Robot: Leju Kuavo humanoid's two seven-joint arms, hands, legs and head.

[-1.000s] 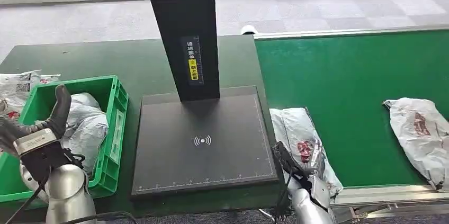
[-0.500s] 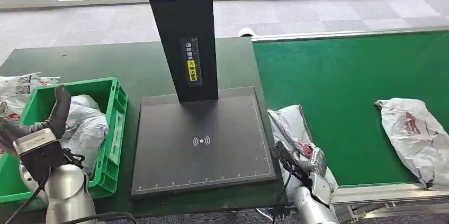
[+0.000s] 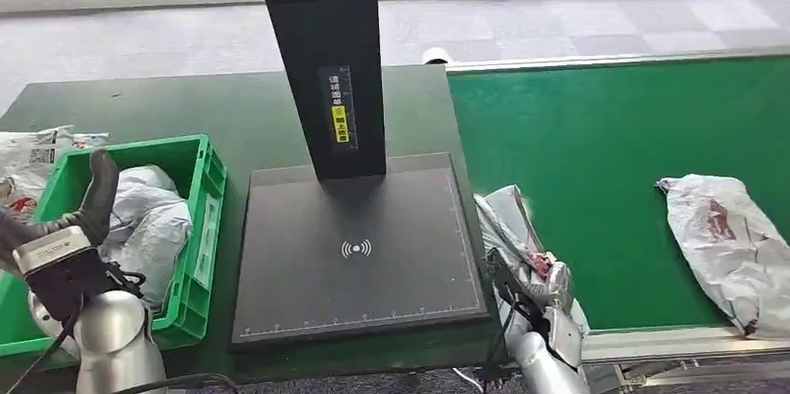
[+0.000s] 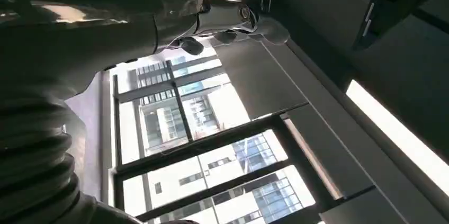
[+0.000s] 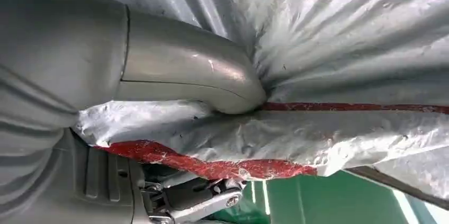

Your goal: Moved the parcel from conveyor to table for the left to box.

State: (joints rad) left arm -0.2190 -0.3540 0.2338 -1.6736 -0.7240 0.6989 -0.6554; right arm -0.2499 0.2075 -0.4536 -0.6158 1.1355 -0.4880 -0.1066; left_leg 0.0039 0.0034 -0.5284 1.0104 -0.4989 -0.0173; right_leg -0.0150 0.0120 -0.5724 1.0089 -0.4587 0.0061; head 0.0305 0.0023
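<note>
A grey plastic parcel (image 3: 506, 215) with red print lies on the near left end of the green conveyor (image 3: 606, 133), beside the table. My right hand (image 3: 542, 288) grips its near end, which is bunched up and raised. In the right wrist view the thumb (image 5: 201, 75) presses into the parcel's (image 5: 344, 49) folds. My left hand (image 3: 63, 224) is held up over the near corner of the green box (image 3: 210, 180) with its fingers spread, holding nothing. The left wrist view has these fingers (image 4: 233, 20) stretched out against the ceiling.
A black scanner plate (image 3: 354, 254) with a tall black column (image 3: 326, 49) fills the middle of the dark green table (image 3: 186, 105). Grey parcels (image 3: 149, 217) lie in the green box, more (image 3: 33, 147) beside it. Another parcel (image 3: 727, 245) lies on the belt at right.
My right hand has closed on the near parcel and bunched it up, lifting its near end. The far parcel has drifted left on the belt. The left hand has hardly moved.
</note>
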